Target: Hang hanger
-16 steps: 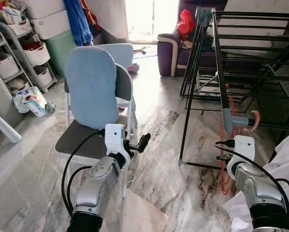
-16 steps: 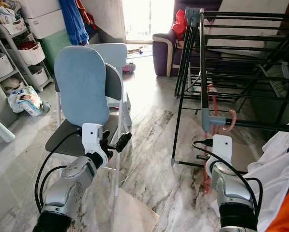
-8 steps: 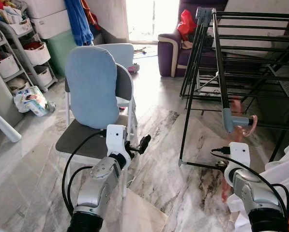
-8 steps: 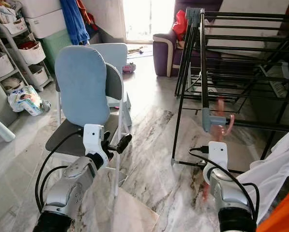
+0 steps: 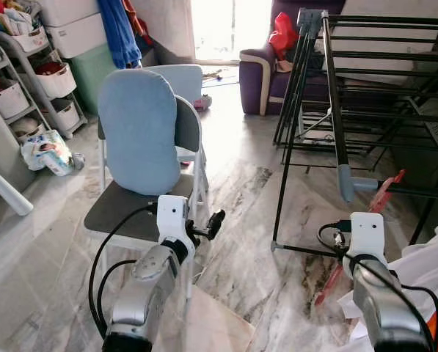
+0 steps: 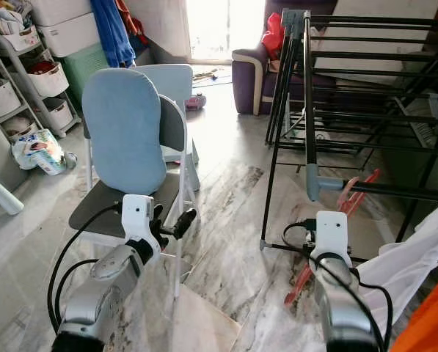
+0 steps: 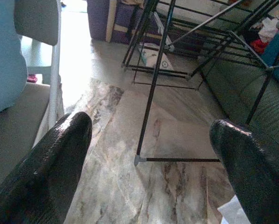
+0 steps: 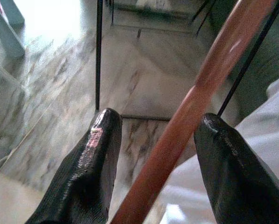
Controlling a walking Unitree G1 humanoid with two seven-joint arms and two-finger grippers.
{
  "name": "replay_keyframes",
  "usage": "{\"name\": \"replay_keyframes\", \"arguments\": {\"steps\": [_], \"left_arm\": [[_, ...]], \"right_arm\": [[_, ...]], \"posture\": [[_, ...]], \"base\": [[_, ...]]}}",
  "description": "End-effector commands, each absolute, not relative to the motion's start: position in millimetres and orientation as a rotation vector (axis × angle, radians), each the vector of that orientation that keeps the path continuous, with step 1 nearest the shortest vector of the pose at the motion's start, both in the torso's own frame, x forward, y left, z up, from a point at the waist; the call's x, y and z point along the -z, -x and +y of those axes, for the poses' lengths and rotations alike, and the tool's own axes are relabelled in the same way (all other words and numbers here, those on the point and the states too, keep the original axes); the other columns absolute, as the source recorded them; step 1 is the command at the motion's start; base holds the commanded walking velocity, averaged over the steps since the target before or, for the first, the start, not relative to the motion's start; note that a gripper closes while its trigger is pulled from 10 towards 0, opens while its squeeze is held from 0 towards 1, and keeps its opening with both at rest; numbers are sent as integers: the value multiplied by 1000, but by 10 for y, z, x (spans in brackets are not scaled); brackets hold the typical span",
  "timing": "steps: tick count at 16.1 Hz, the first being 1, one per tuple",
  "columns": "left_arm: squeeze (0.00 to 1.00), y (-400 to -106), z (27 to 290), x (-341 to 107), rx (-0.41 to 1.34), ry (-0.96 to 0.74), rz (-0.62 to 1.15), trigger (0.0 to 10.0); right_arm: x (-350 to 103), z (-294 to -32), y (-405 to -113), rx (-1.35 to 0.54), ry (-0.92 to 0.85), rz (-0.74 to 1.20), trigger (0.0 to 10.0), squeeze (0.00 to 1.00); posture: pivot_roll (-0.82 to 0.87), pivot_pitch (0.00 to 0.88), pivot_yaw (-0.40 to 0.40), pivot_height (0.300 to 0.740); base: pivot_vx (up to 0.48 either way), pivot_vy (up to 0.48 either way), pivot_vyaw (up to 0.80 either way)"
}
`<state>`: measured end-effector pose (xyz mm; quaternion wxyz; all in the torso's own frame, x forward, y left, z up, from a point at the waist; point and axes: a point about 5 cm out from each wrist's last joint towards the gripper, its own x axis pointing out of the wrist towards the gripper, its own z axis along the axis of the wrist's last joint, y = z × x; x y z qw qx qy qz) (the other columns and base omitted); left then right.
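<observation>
A red hanger [image 5: 358, 238] slants across the low end of the black drying rack [image 5: 329, 88]. Its upper end is beside the rack's low rail [image 5: 417, 192], just past the grey joint [image 5: 345, 183], and its lower end is near the floor. I cannot make out its hook. In the right wrist view the hanger's bar [image 8: 195, 102] runs between the spread fingers of my right gripper [image 8: 159, 115], close to one finger [image 8: 232, 172]. My right wrist [image 5: 367, 229] is low in front of the rack. My left gripper [image 5: 213, 221] is open and holds nothing, out in front of the chair.
A grey folding chair with a blue cushion [image 5: 138, 132] stands left of the rack. White cloth [image 5: 424, 268] lies at my lower right. Shelves with baskets [image 5: 28, 81] line the left wall, with a bag [image 5: 50, 154] on the floor. A purple sofa [image 5: 259, 73] stands behind.
The hanger was upright in my right gripper, its hook near the rack's rail; it now slants with its lower end swung left. My right wrist has barely shifted. The left arm sank slightly.
</observation>
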<state>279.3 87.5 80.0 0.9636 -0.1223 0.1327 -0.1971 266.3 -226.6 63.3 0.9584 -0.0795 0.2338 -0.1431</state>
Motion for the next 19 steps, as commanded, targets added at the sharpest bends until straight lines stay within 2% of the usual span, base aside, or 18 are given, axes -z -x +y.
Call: {"name": "replay_keyframes", "arguments": {"steps": [1, 5, 12, 19], "left_arm": [[0, -2782, 892, -798, 399, 227, 277, 10000], [0, -2805, 873, -805, 394, 206, 269, 10000], [0, -2813, 845, -809, 413, 197, 269, 10000], [0, -2828, 818, -804, 421, 200, 271, 10000]], "right_arm": [[-717, -2234, -2672, 296, 176, 430, 10000, 1000], [-838, -2221, -2534, 372, 240, 362, 10000, 1000], [-874, -2173, -2563, 360, 219, 349, 10000, 1000], [-905, -2170, -2629, 341, 215, 340, 10000, 1000]], "posture": [[-170, 0, 57, 740], [-176, 0, 58, 740], [-174, 0, 59, 740], [-173, 0, 51, 740]], "base": [[0, 0, 0], [0, 0, 0], [0, 0, 0], [-263, 0, 0]]}}
